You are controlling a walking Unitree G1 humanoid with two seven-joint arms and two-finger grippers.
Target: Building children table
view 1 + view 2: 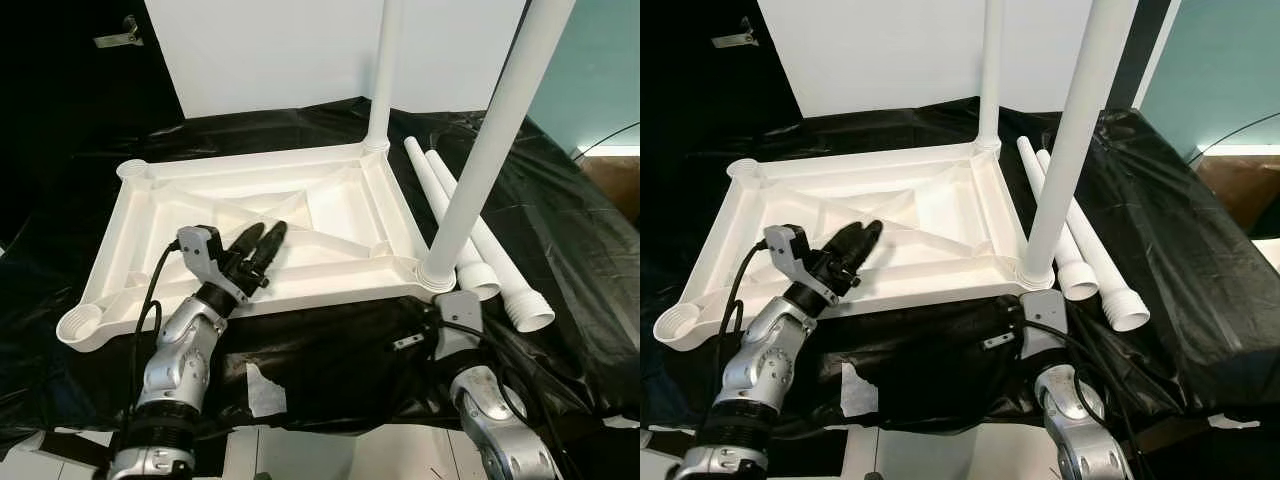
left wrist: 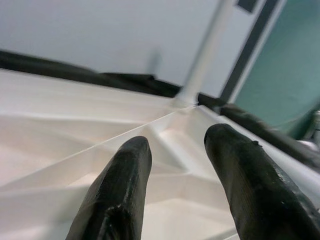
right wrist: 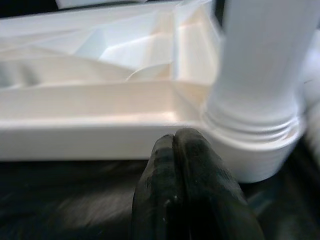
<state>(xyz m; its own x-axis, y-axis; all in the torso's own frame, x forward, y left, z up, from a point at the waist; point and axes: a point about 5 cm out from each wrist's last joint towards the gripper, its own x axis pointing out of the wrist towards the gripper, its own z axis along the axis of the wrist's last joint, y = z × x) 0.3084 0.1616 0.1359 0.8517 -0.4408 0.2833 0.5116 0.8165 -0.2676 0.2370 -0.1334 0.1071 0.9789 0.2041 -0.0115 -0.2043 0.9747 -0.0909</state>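
Observation:
A white plastic tabletop (image 1: 250, 160) lies upside down on a black sheet. Two white legs stand upright in its right-hand sockets, one at the far corner (image 1: 383, 70) and one at the near corner (image 1: 480, 150). The sockets at the near left (image 1: 80, 325) and far left (image 1: 132, 168) hold nothing. Two loose legs (image 1: 427, 180) (image 1: 505, 275) lie side by side to the right of the tabletop. My left gripper (image 1: 268, 232) hovers open over the ribbed underside, with nothing between its fingers (image 2: 127, 170). My right gripper (image 3: 175, 140) is shut and empty, low in front of the near-right socket.
The black sheet (image 1: 570, 230) covers the whole work surface and drapes over its edges. A torn white patch (image 1: 265, 390) shows near the front edge. A white panel (image 1: 280, 50) stands behind, and a teal wall (image 1: 590, 80) is at the right.

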